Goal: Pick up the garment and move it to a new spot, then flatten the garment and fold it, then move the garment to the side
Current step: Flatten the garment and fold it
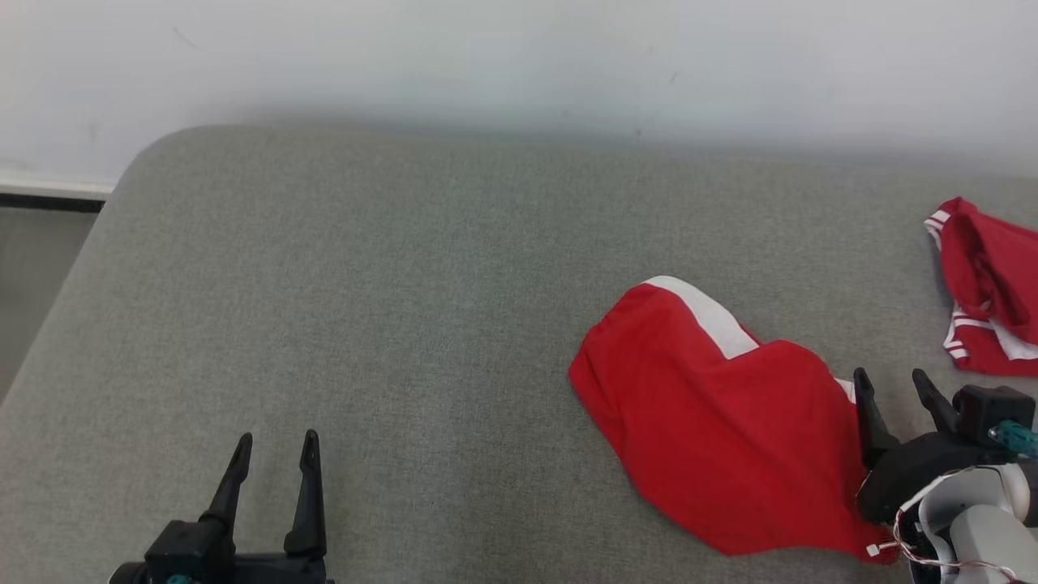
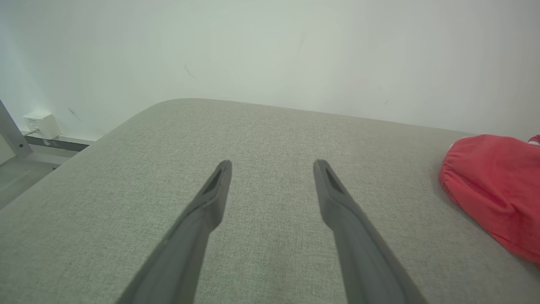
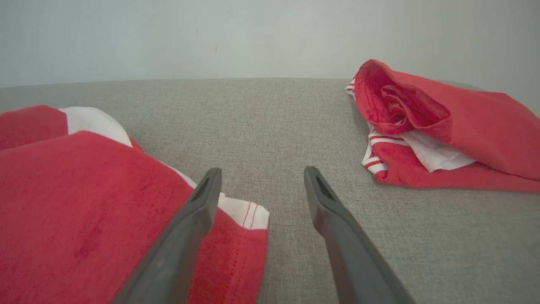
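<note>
A red garment (image 1: 722, 422) with a white stripe lies crumpled and partly folded on the grey padded table (image 1: 405, 284), right of centre. In the right wrist view this garment (image 3: 84, 202) fills the lower left, its white-edged hem corner just under the left finger. My right gripper (image 1: 892, 385) stands open at the garment's right edge, nothing between its fingers. My left gripper (image 1: 274, 453) is open near the table's front left, well apart from the cloth; in its own wrist view the garment (image 2: 493, 185) lies far right.
A second red and white garment (image 1: 989, 288) lies bunched at the table's far right, also seen as a heap (image 3: 422, 126) in the right wrist view. A white wall (image 1: 519, 65) runs behind the table. The table's rounded left corner drops to the floor.
</note>
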Robot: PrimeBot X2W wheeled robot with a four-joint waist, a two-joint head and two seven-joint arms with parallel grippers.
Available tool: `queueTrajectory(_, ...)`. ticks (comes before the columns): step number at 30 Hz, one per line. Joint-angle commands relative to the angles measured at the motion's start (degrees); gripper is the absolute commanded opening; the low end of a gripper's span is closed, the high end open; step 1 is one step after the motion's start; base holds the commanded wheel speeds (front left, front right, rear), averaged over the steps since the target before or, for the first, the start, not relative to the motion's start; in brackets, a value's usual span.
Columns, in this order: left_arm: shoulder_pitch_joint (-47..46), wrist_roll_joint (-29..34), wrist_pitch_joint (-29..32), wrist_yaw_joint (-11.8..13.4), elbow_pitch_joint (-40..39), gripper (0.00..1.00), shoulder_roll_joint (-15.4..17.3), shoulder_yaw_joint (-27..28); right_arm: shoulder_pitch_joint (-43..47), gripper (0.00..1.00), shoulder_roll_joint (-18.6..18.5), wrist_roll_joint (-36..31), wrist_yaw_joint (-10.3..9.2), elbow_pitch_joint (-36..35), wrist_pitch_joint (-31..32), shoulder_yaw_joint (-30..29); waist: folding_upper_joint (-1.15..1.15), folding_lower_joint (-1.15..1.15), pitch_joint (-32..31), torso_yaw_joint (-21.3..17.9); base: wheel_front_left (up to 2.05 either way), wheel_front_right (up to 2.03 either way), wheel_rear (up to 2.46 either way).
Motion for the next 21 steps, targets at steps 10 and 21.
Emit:
queueTrajectory(10, -2.5, -0.7, -0.2, 0.1, 0.4, 1.0, 0.1, -0.3, -5.9, 0.0, 1.2, 0.0, -0.13, 12.5, -0.3, 1.9, -0.01, 0.0, 2.6, 1.7, 0.0, 0.0, 0.0)
queueTrajectory(21, -1.4, -0.5, -0.2, 0.1, 1.2, 1.0, 0.3, 0.5, -10.6, 0.0, 0.8, 0.8, -0.13, 11.4, -6.5, 6.2, -0.01, 0.0, -0.4, 0.7, 0.0, 0.0, 0.0)
